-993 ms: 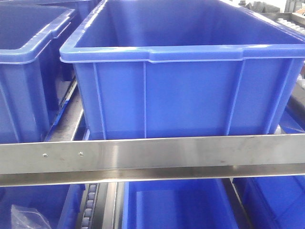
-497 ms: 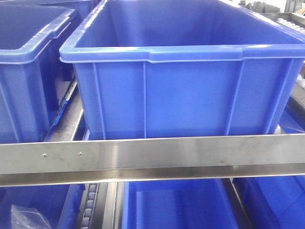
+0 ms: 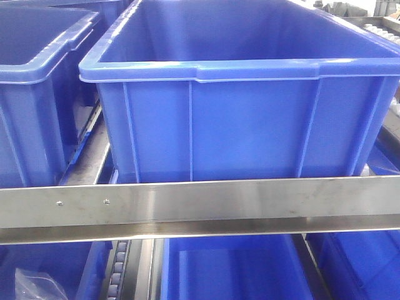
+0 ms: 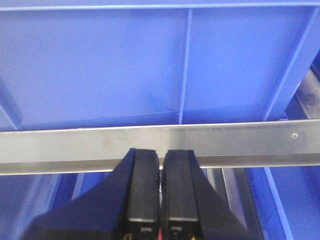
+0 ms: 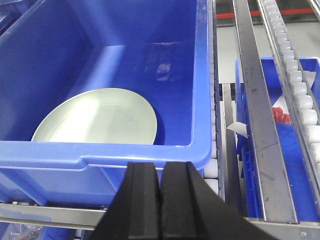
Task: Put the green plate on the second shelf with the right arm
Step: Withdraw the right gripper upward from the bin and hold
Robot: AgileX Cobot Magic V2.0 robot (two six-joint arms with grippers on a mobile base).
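Plate (image 5: 97, 119) first: your right wrist view shows the green plate lying inside a large blue bin (image 5: 150, 155), on its floor toward the near wall, with the near edge of the plate cut off by the bin's front rim. The right gripper (image 5: 160, 200) sits outside and just in front of that rim, its two black fingers pressed together with nothing between them, so the plate is not in its grasp.

Against the front picture from a second ago, you will find almost nothing changed: the same big bin (image 3: 237, 119) stands on the shelf behind the steel rail (image 3: 200, 203), with only a slight difference at the far right edge, where a dark shape beside the bin now looks marginally altered; what it is cannot be made out.

From the front you cannot see the plate at all, since the bin's wall hides the floor. Neither arm appears in that view.

Your left gripper (image 4: 160, 165) is likewise closed and empty, its fingertips pointing at the steel rail (image 4: 225, 145) below a blue bin wall (image 4: 125, 70).

Beside the bin on the right, roller tracks (image 5: 295, 90) run back, and a lower bin holds small red items (image 5: 281, 115), too small to identify.
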